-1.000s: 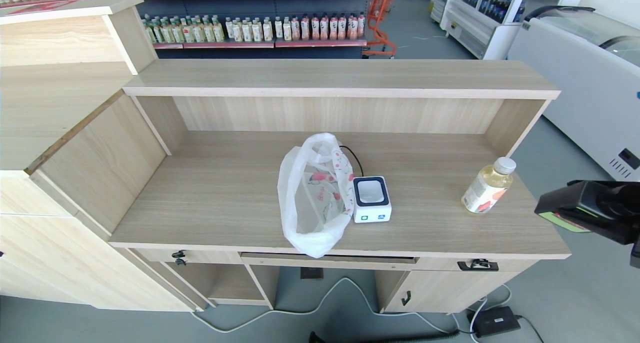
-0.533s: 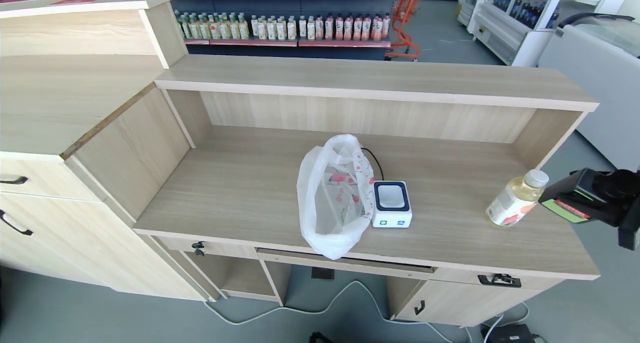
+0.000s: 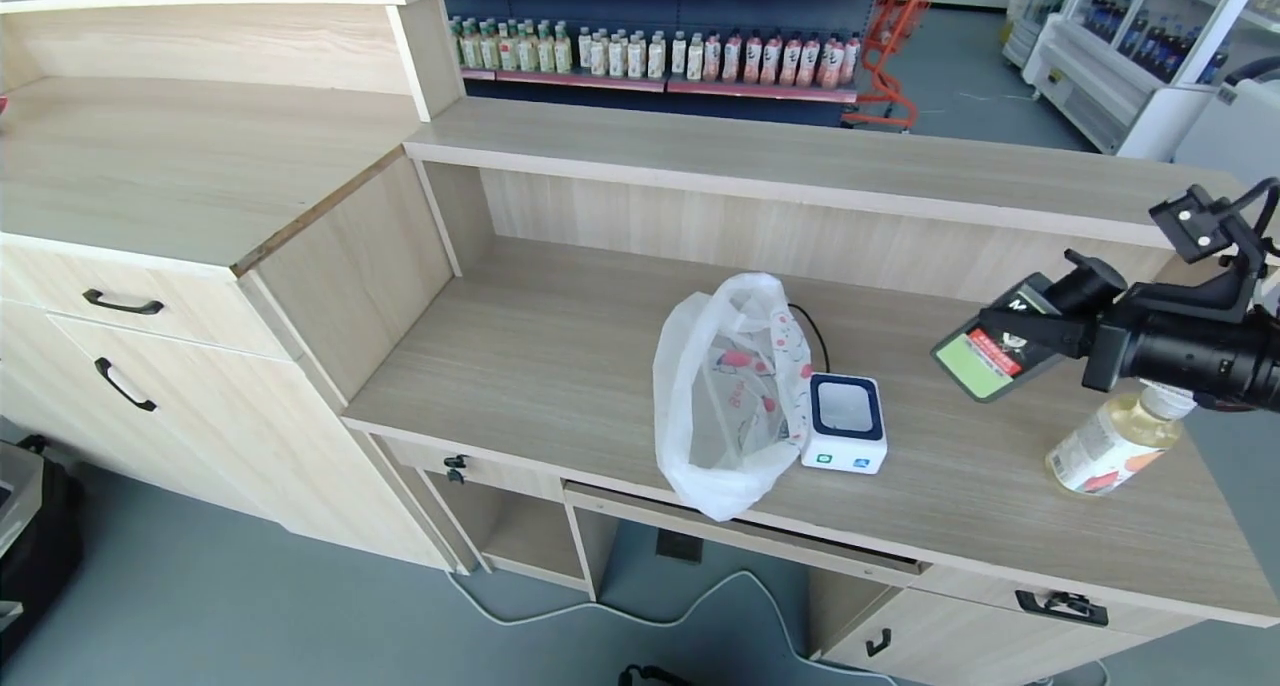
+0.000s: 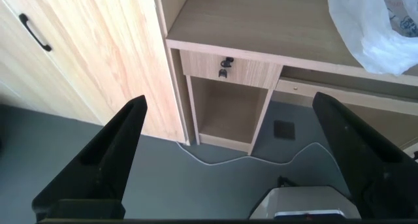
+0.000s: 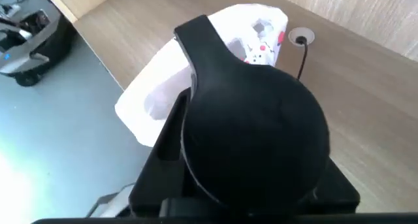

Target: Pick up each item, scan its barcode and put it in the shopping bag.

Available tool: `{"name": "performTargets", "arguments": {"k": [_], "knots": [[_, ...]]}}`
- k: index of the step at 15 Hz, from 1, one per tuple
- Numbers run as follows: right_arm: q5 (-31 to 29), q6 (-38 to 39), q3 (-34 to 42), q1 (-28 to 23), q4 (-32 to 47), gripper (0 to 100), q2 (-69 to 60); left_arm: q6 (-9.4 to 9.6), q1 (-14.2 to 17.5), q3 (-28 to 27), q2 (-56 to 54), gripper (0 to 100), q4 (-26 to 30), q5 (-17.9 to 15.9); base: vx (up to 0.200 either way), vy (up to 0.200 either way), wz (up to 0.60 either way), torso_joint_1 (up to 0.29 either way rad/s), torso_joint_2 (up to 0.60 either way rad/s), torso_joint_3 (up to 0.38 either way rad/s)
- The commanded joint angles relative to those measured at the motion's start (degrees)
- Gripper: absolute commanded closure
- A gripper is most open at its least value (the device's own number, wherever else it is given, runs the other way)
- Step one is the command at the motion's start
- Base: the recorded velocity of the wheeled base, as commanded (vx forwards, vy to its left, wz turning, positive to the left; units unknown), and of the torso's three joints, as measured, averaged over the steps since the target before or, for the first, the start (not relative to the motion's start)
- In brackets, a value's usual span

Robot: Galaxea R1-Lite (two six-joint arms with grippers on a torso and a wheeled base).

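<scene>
With my left pincer (image 4: 230, 103) spread and idle high before the counter (image 3: 560, 366), nothing props the limp bag (image 3: 735, 396), and beyond the scanner (image 3: 846, 434) my right pincer (image 3: 1045, 331) pinches the box (image 3: 985, 358) in mid-air, its arm close over the bottle (image 3: 1105, 451), which I could topple.

Shopping bag (image 3: 730, 386) laid open on counter (image 3: 560, 366), scanner (image 3: 845, 436) set just beside it, bottle (image 3: 1110, 451) farther right, dark box (image 3: 985, 351) held by right gripper (image 3: 1045, 331).

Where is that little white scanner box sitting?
In the head view, the scanner sits on the counter, just right of the shopping bag; the bottle is farther right.
</scene>
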Motion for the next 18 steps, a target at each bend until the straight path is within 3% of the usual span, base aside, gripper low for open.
{"name": "performTargets", "arguments": {"k": [1, 4, 18], "knots": [[-4.4, 7.8, -3.2, 2.4, -5.2, 100, 10.9, 0.01, 0.1, 0.0, 0.0, 0, 0.0, 0.0, 0.000, 0.000, 0.00, 0.000, 0.00, 0.000], [-5.9, 13.8, -8.0, 3.3, -5.4, 100, 17.4, 0.01, 0.1, 0.0, 0.0, 0, 0.0, 0.0, 0.000, 0.000, 0.00, 0.000, 0.00, 0.000], [-8.7, 13.9, -14.3, 8.0, -5.3, 100, 28.2, 0.01, 0.1, 0.0, 0.0, 0, 0.0, 0.0, 0.000, 0.000, 0.00, 0.000, 0.00, 0.000]]}}
